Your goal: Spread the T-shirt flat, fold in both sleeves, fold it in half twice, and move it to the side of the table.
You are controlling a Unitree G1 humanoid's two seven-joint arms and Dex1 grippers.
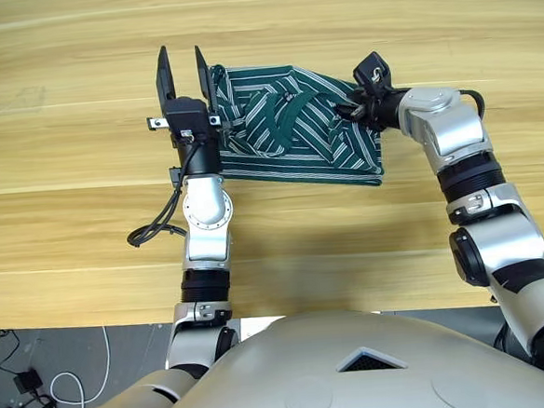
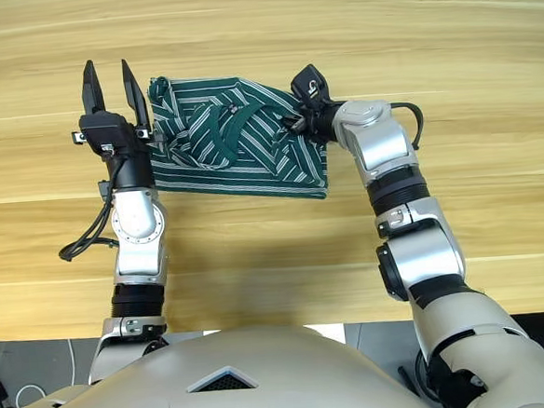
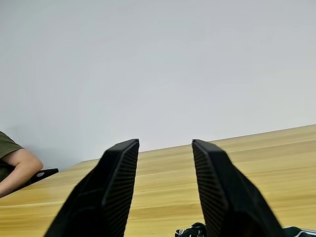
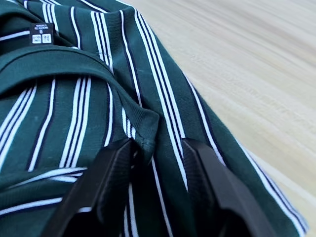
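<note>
Spreading is, I judge, the step in hand: the green striped T-shirt (image 1: 295, 132) lies bunched on the wooden table (image 1: 85, 208), between my two grippers. My right gripper (image 4: 158, 148) rests on the cloth with fingers apart, and a folded hem (image 4: 146, 129) lies between them, not yet pinched. My left gripper (image 1: 180, 56) is held well above the table near the shirt's other edge, fingers apart and holding nothing. Next I should close the right fingers on this hem and pull it outward.

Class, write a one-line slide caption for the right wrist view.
Open right gripper straddling a hem fold of the dark green, white-striped T-shirt on the light wooden table.
</note>
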